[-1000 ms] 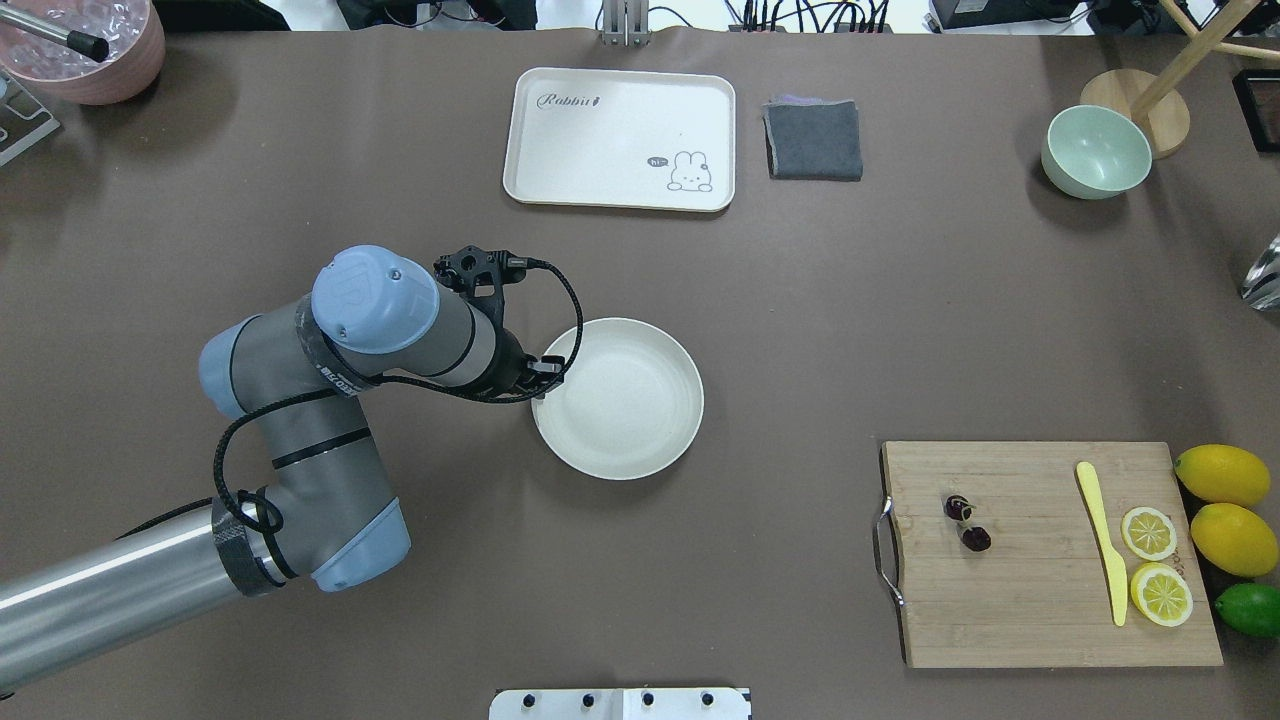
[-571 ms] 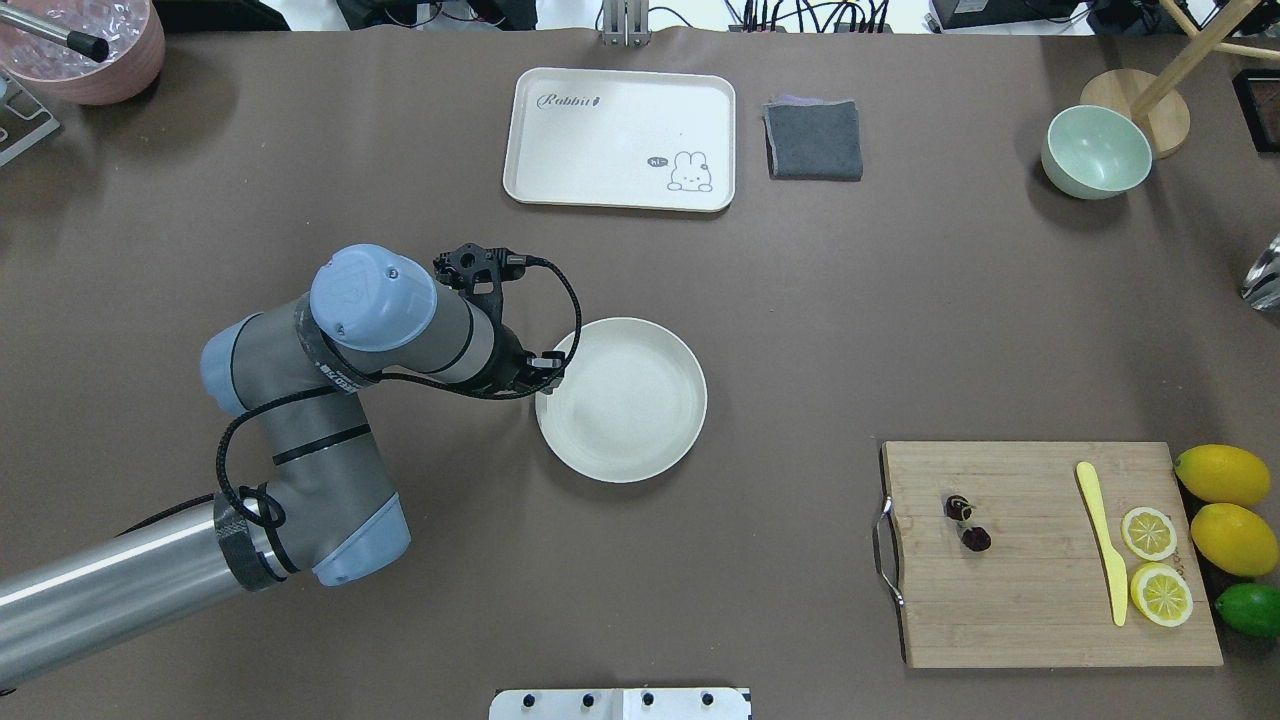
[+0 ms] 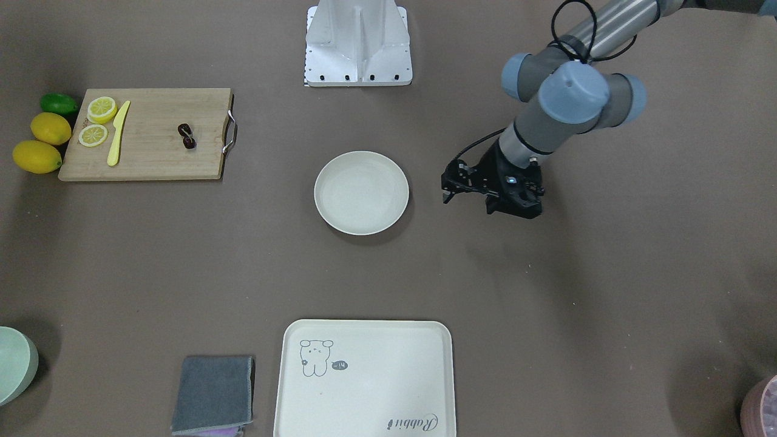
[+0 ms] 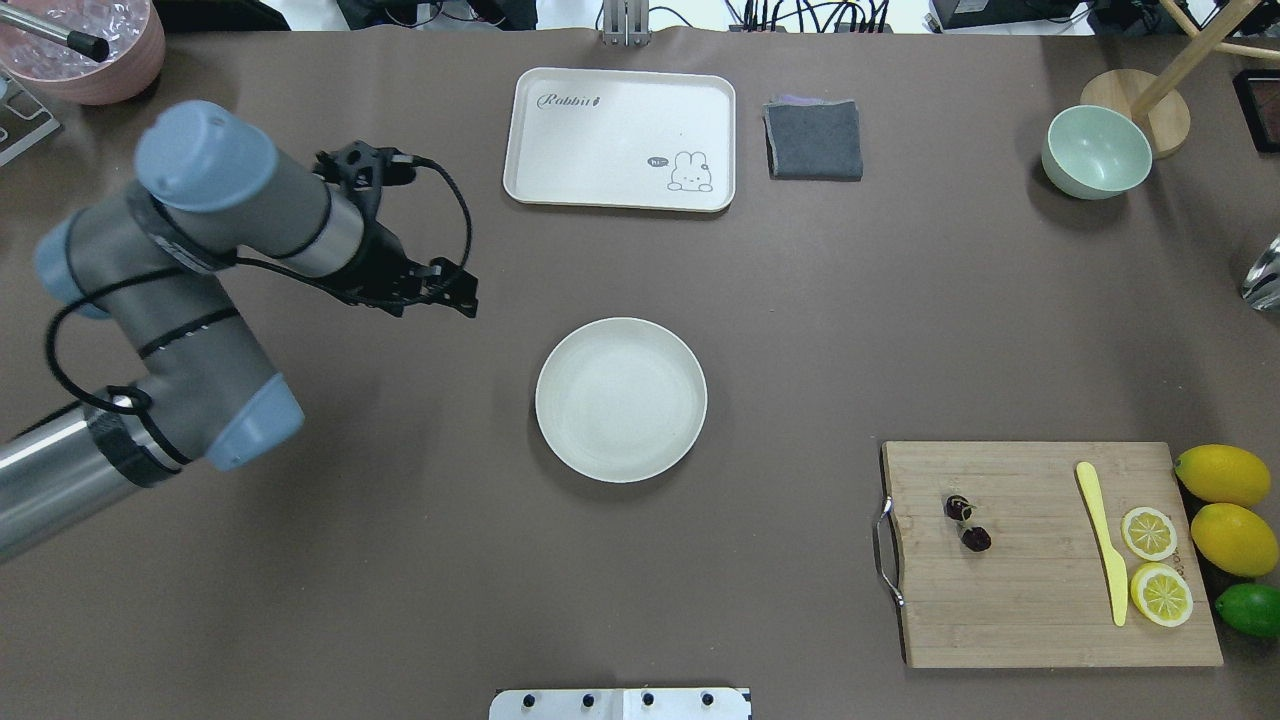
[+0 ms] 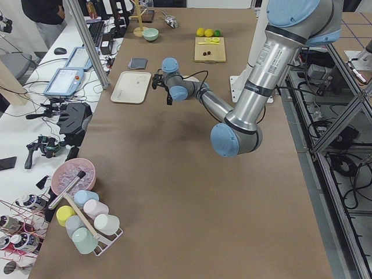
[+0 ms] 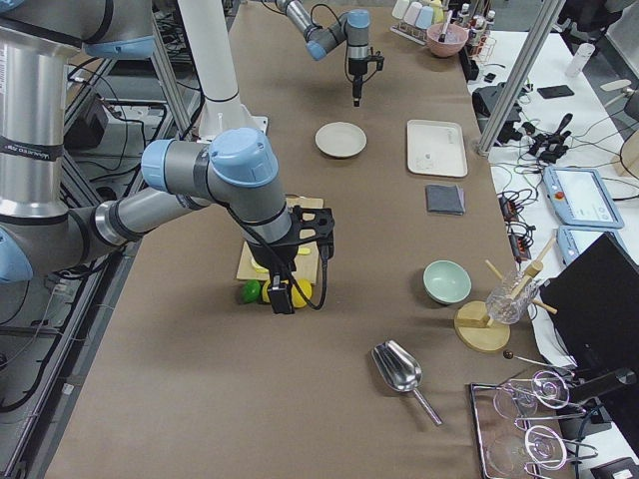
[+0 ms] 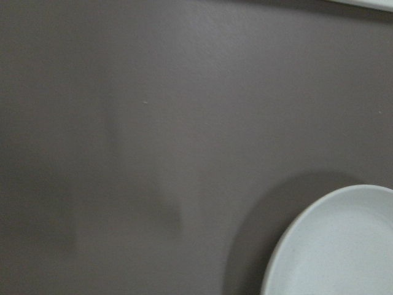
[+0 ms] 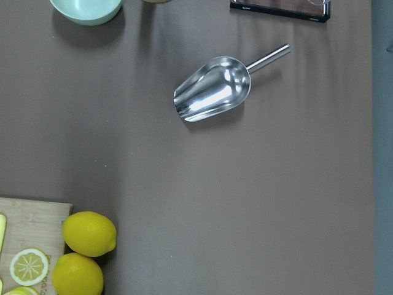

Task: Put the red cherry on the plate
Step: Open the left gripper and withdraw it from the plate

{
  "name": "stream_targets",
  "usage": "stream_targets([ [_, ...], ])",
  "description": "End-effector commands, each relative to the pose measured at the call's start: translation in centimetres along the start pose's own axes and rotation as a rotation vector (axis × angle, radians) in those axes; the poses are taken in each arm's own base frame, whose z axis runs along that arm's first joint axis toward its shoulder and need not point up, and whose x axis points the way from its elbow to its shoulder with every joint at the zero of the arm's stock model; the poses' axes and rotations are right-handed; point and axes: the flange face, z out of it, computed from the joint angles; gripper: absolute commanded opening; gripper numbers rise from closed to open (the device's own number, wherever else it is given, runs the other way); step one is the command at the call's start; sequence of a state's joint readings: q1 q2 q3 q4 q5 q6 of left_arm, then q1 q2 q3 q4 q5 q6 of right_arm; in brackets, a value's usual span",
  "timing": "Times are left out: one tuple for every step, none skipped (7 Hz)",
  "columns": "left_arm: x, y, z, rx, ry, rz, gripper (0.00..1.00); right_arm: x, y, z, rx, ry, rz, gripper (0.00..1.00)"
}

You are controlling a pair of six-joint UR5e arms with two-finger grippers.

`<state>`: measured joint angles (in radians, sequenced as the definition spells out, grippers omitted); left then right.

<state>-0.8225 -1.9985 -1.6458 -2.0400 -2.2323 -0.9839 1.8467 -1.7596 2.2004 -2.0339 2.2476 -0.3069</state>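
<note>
The red cherry [image 4: 967, 522] is a dark joined pair lying on the left part of the wooden cutting board [image 4: 1040, 620], and it also shows in the front view [image 3: 187, 136]. The plate [image 4: 620, 400] sits empty mid-table [image 3: 361, 192]; its rim fills a corner of the left wrist view [image 7: 338, 246]. My left gripper [image 4: 458, 292] hovers up and to the left of the plate, apart from it, open and holding nothing [image 3: 450, 182]. My right gripper [image 6: 283, 299] shows only in the right side view, above the lemons beside the board; whether it is open or shut I cannot tell.
On the board lie a yellow knife [image 4: 1102, 540] and two lemon slices [image 4: 1148, 532], with lemons [image 4: 1222, 475] and a lime [image 4: 1250, 610] beside it. A rabbit tray [image 4: 620, 138], grey cloth [image 4: 813, 140] and green bowl [image 4: 1096, 152] line the far side. A metal scoop [image 8: 212, 97] lies at the right end.
My left gripper was at the plate's left rim and has drawn away to the far left. The plate slid slightly right, then stayed put. The cherry has not moved.
</note>
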Motion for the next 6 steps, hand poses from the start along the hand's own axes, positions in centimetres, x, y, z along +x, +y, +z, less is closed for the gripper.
stream_targets([
  [-9.8,1.7,-8.6,-0.008,0.031,0.019,0.98,-6.9,-6.0,1.2,-0.024,-0.038,0.016,1.00],
  [-13.9,4.3,-11.4,-0.023,0.039,0.038,0.98,-11.7,-9.1,1.9,-0.037,-0.050,0.041,1.00],
  [-17.7,5.7,-13.9,-0.013,0.034,0.045,0.98,-16.4,-10.8,2.1,-0.047,-0.085,0.065,1.00],
  [-20.7,6.8,-15.9,-0.005,0.032,0.074,0.98,-21.6,-10.7,2.6,-0.070,-0.110,0.084,1.00],
  [-22.7,7.5,-16.8,-0.006,0.035,0.094,0.98,-26.2,-9.9,2.9,-0.093,-0.135,0.079,1.00],
  [-24.0,7.9,-17.3,-0.003,0.029,0.104,0.98,-31.0,-9.8,3.5,-0.118,-0.154,0.106,1.00],
])
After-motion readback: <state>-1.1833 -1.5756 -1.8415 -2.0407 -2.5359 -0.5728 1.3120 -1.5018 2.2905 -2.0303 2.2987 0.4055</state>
